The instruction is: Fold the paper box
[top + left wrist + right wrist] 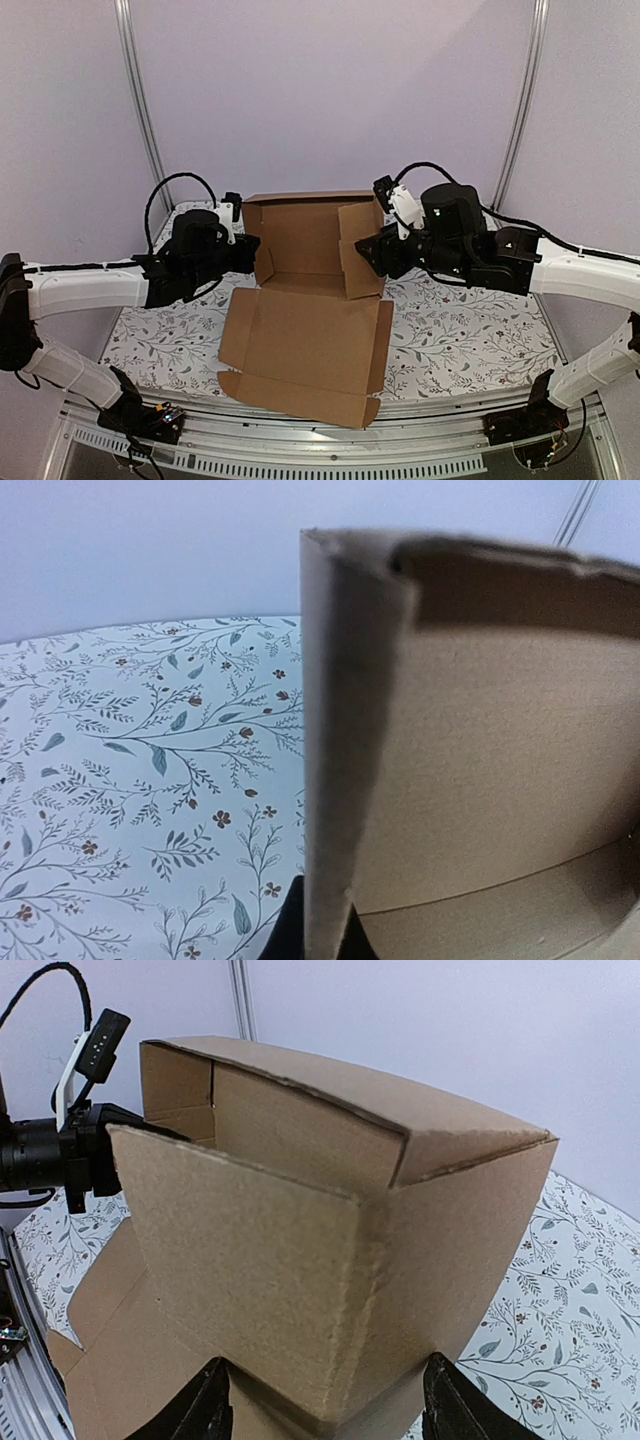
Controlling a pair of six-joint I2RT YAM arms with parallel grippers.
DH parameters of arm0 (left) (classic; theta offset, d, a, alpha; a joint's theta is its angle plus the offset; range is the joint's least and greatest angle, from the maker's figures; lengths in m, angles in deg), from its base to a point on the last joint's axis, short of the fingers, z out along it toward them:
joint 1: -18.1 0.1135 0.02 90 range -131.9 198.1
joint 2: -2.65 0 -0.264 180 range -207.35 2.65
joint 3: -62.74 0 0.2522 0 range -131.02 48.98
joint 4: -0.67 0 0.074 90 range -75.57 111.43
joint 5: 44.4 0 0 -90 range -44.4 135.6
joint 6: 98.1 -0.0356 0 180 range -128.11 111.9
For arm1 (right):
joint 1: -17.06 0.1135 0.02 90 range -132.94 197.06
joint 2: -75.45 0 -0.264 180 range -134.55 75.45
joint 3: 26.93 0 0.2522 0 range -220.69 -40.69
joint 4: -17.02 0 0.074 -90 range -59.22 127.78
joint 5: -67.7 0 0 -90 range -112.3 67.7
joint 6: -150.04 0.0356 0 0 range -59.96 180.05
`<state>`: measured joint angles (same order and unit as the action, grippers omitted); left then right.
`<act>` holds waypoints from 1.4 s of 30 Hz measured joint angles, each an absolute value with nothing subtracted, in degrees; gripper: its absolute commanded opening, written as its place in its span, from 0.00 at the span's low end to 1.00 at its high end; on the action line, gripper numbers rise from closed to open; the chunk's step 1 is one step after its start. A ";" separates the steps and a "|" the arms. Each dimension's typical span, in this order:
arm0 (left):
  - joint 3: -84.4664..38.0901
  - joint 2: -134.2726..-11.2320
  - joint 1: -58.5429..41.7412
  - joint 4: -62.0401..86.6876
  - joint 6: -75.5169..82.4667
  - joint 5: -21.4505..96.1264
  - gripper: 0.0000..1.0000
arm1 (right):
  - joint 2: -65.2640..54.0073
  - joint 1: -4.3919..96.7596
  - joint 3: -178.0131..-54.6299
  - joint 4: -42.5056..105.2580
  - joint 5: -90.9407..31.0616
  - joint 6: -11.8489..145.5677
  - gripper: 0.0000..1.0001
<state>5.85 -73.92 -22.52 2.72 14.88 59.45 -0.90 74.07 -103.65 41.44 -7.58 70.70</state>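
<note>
Floral tablecloth under your paper box: left gripper pinches its left wall upright; right gripper straddles the right corner, jaws wide.

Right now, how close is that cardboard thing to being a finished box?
Partly there. The paper box has its back wall and side flaps standing. The left gripper is shut on the left wall; the right gripper straddles the right corner, jaws apart. The big front panel still lies flat, so closing remains.

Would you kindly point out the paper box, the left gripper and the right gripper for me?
paper box (305, 340): top view, flat lid panel.
left gripper (250, 255): top view, fingertips at the box's left wall.
right gripper (325, 1415): right wrist view, gap between fingertips, against the box corner.
</note>
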 measured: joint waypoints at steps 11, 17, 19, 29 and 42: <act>5.85 -73.88 -23.55 3.23 15.73 63.73 0.00 | -4.25 74.18 -103.95 40.63 -0.69 70.98 0.59; 5.98 -73.88 -25.67 3.20 16.69 68.73 0.00 | -6.13 74.20 -103.95 39.91 4.05 71.31 0.58; 6.44 -73.88 -26.76 3.07 17.04 70.85 0.00 | -6.81 74.22 -103.91 39.05 5.45 71.36 0.58; 9.54 -73.94 -32.60 0.06 18.07 81.63 0.00 | -9.82 74.29 -101.13 31.21 8.99 71.09 0.66; 11.46 -74.45 -35.40 -1.23 17.89 87.66 0.00 | -11.31 71.29 -95.41 21.81 2.48 70.94 0.77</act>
<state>11.46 -74.45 -35.40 -1.23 17.89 87.66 -11.31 71.29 -95.41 21.81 2.48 70.94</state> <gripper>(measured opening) 0.015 0.763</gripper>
